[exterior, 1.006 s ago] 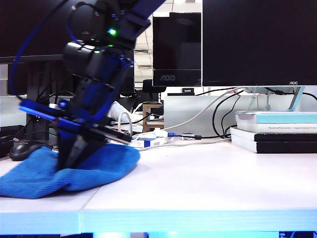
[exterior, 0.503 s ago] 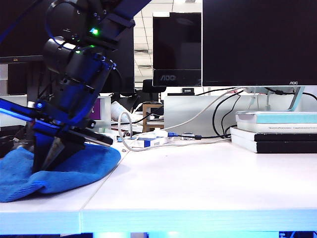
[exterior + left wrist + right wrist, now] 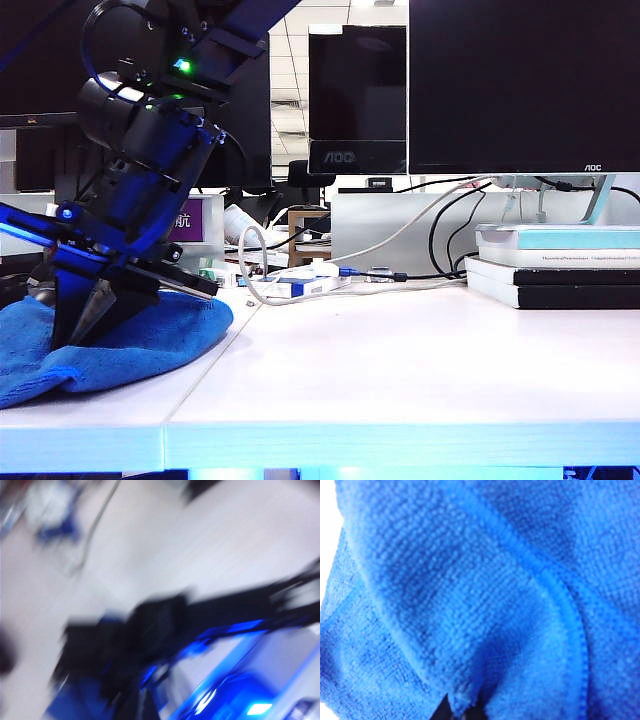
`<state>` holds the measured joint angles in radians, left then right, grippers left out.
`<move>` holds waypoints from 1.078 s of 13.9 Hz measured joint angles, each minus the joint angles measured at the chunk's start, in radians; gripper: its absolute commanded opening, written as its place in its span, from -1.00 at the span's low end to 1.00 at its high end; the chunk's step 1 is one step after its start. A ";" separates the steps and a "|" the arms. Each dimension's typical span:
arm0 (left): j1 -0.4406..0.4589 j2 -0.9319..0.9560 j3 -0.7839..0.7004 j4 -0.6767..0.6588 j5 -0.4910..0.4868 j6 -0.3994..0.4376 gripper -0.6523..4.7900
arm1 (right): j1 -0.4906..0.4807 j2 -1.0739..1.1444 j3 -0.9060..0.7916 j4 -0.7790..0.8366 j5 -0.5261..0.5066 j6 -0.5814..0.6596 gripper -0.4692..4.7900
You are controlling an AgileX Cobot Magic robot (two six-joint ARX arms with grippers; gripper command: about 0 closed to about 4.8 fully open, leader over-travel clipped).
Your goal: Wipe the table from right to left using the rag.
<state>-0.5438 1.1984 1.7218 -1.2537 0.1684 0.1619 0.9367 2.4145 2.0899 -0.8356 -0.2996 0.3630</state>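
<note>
The bright-blue rag (image 3: 150, 340) lies bunched at the left end of the white table (image 3: 400, 350), left of the panel seam. My right gripper (image 3: 75, 335) has reached across to that side and points down into the cloth, shut on the rag. In the right wrist view the rag (image 3: 470, 590) fills the picture, and only the dark tips of the right gripper (image 3: 460, 712) poke out of a fold. The left wrist view is smeared by motion. It shows pale table (image 3: 225, 540) and a dark arm with blue lights (image 3: 165, 620). My left gripper cannot be made out there.
A few stacked books (image 3: 560, 265) lie at the back right under a large monitor (image 3: 520, 85). Cables and a white cable loop (image 3: 250, 262) run along the back edge behind the seam. A purple box (image 3: 195, 220) stands behind the arm.
The right gripper has dragged the rag leftward over the table; the cloth's right edge has slid past the seam towards the left end. The arm has leaned further left.
</note>
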 measured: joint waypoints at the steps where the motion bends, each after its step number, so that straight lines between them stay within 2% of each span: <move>1: 0.003 0.000 -0.034 -0.021 -0.043 -0.006 -0.78 | 0.000 0.000 0.000 -0.001 0.000 -0.001 -0.82; 5: 0.068 0.002 -0.131 -0.016 -0.061 -0.137 -0.78 | 0.000 0.000 0.002 -0.008 0.000 -0.003 -0.82; 9: 0.256 0.002 -0.256 0.009 -0.063 -0.201 -0.78 | 0.001 0.000 0.002 -0.010 0.000 -0.012 -0.82; 10: 0.302 0.001 -0.284 0.027 -0.041 -0.201 -0.78 | 0.002 0.000 0.002 -0.010 0.000 -0.031 -0.82; 13: 0.443 0.001 -0.430 0.148 0.136 -0.200 -0.78 | 0.002 0.000 0.002 -0.011 0.000 -0.050 -0.82; 15: 0.506 0.001 -0.530 0.221 0.186 -0.200 -0.78 | 0.001 0.000 0.002 -0.011 -0.010 -0.048 -0.82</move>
<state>-0.0376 1.1995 1.1915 -1.0328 0.3542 -0.0376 0.9379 2.4145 2.0914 -0.8467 -0.3096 0.3153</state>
